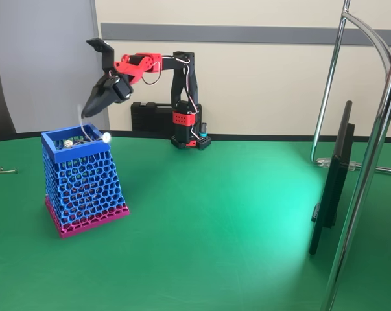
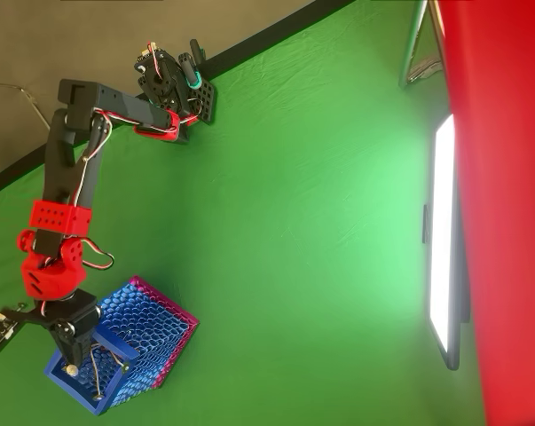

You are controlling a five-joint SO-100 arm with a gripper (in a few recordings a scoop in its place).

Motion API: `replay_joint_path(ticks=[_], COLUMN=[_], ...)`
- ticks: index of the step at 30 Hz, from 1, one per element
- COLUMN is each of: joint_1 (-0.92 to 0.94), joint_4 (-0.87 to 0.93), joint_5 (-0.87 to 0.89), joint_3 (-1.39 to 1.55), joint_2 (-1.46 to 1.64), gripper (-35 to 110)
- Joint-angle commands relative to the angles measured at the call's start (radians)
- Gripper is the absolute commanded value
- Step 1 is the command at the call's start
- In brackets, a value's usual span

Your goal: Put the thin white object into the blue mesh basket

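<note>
Starting at the far left of the fixed view, a thin greyish wire piece (image 1: 2,171) lies on the green table (image 1: 234,220) close to the picture's edge, well apart from everything else. Next comes the blue mesh basket (image 1: 83,181), upright on its magenta base, with its square rim open to the ceiling. My pincer (image 1: 90,111) hangs just above the rim's back edge, its dark fingers pointing down and to the left. The thin white object (image 1: 85,129) runs from my fingertips down into the basket's mouth; lower down it bends over toward the rim's right side and ends at a small pale blob (image 1: 106,137) by the near right corner. My fingers are opening slightly at the cord's upper end, so I take it that I am letting it go.

Further right in that view, my red-and-black arm (image 1: 146,65) reaches back to its base (image 1: 185,133), which stands at the table's far edge in front of a black case (image 1: 150,116). Right of that the green cloth lies bare up to a dark flat screen (image 1: 331,188) seen edge-on, and chrome stand tubes (image 1: 370,168) beside it.

From overhead, my pincer (image 2: 72,355) sits over the basket's (image 2: 152,333) open end at the lower left, and the white cord (image 2: 95,373) shows as a thin line inside the rim.
</note>
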Motion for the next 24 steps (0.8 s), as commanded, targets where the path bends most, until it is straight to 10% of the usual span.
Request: replay_joint_path(ticks=[1, 24], joint_1=[-0.029, -0.249], joint_4=[0.003, -0.166], joint_5=[0.021, 0.313], joint_3=[0.051, 0.755], joint_2=[0.120, 0.770], gripper=[12, 10])
